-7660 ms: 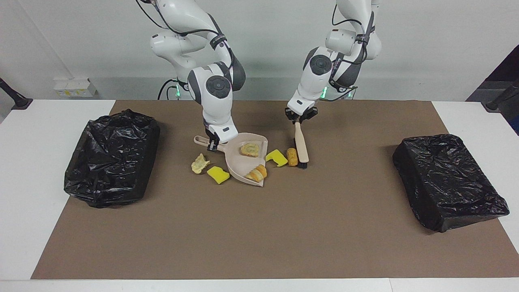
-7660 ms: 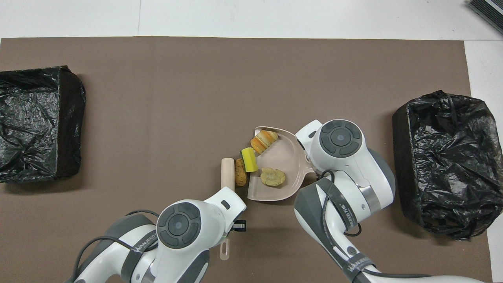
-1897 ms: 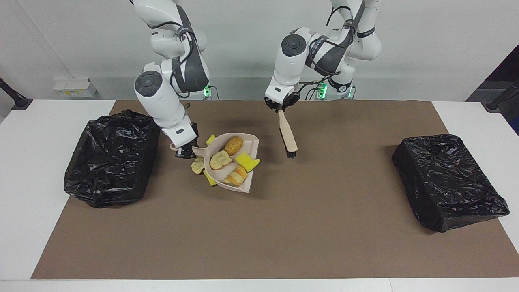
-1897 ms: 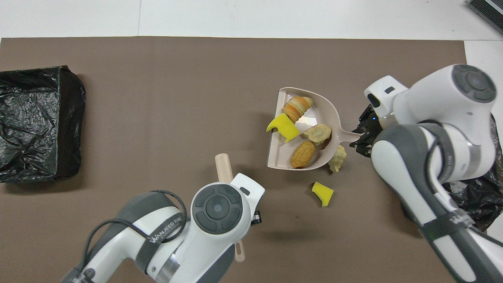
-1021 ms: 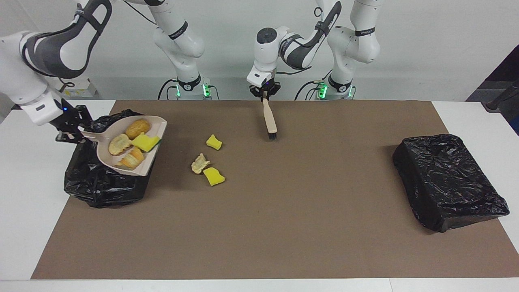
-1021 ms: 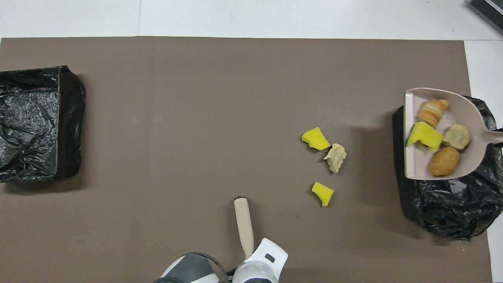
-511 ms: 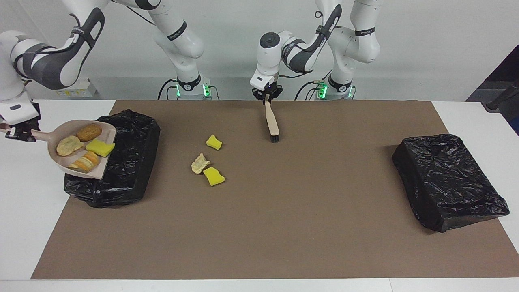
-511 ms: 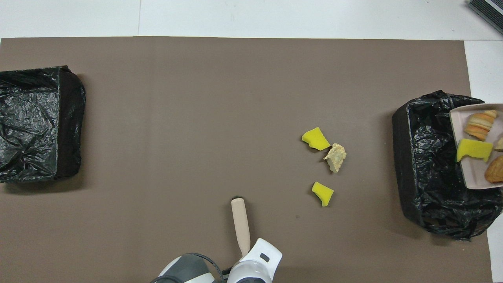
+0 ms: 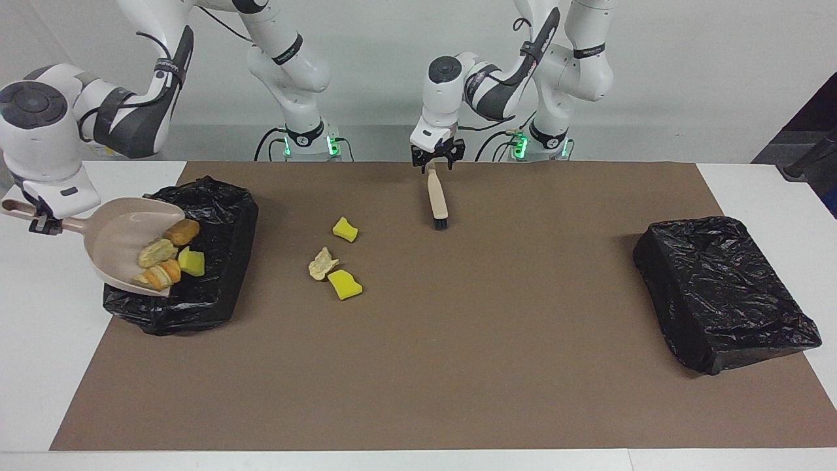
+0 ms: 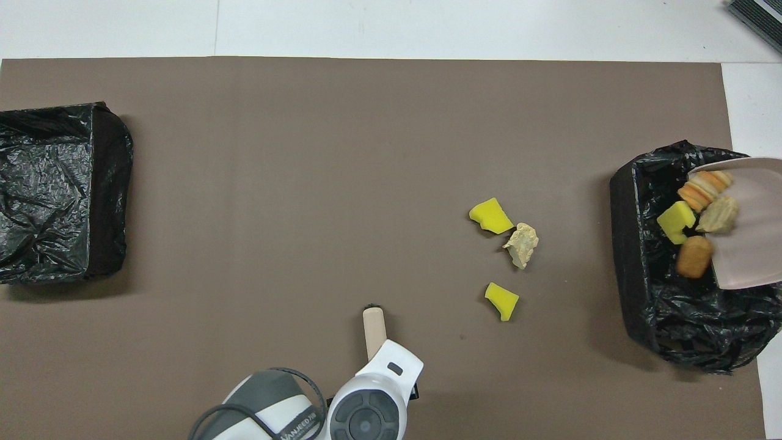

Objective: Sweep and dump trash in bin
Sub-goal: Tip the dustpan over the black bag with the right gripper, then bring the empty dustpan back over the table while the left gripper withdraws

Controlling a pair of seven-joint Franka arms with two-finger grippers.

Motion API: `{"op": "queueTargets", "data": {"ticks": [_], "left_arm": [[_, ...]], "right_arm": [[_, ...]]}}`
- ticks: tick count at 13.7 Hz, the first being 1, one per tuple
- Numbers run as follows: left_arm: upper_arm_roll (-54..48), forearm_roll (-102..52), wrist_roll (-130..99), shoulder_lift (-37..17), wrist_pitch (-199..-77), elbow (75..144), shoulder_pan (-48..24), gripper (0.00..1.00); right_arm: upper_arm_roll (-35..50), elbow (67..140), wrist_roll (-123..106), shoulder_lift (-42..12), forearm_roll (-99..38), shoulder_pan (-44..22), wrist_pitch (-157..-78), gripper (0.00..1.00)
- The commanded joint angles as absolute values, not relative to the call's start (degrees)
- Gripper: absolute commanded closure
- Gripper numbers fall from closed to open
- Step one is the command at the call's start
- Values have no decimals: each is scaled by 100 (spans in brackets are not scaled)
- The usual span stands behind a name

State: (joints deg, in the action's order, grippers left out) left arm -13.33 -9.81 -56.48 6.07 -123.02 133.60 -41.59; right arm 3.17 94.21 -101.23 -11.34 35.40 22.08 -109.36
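Over the bin [image 9: 216, 307], dustpan [image 9: 112, 241] now tilted, clamped by right gripper [image 9: 43, 222]; left gripper [image 9: 438, 163] agape, brush [image 9: 437, 199] free

White table [image 9: 39, 366], most of its top under a brown mat [image 9: 458, 366]. Plain pale grey wall [image 9: 686, 65] at the robots' end. Small white box [image 9: 98, 149] against the wall, near the right arm's end. Even, soft light.

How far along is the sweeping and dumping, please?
Done: four pieces sit in the dustpan. In hand: the right hand tilts it over the black bin, the pieces at its lip. Left: three pieces lie on the mat; the left hand is open over the brush.
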Motion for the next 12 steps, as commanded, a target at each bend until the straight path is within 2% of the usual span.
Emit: {"op": "queueTargets", "data": {"ticks": [1, 5, 7, 9, 12], "left_arm": [[-1345, -967, -5090, 686, -11568, 12790, -3395, 3], [-1336, -914, -3608, 703, -10524, 12157, -2226, 4], [-1345, -905, -2580, 686, -10021, 11753, -1515, 0], [-1336, -888, -2085, 677, -9941, 11585, -1057, 0], [-1336, -519, -1549, 555, -9932, 11295, -582, 0]], "right_arm": [[343, 9896, -9827, -607, 3788, 2136, -10812, 100], [352, 9835, -10211, 7, 3911, 2127, -10311, 100], [360, 9678, -10327, 289, 3815, 2127, -10065, 100], [369, 9397, -10327, 290, 3247, 2127, -9792, 100], [430, 9378, -10249, 272, 2246, 2014, -9774, 100]]}}
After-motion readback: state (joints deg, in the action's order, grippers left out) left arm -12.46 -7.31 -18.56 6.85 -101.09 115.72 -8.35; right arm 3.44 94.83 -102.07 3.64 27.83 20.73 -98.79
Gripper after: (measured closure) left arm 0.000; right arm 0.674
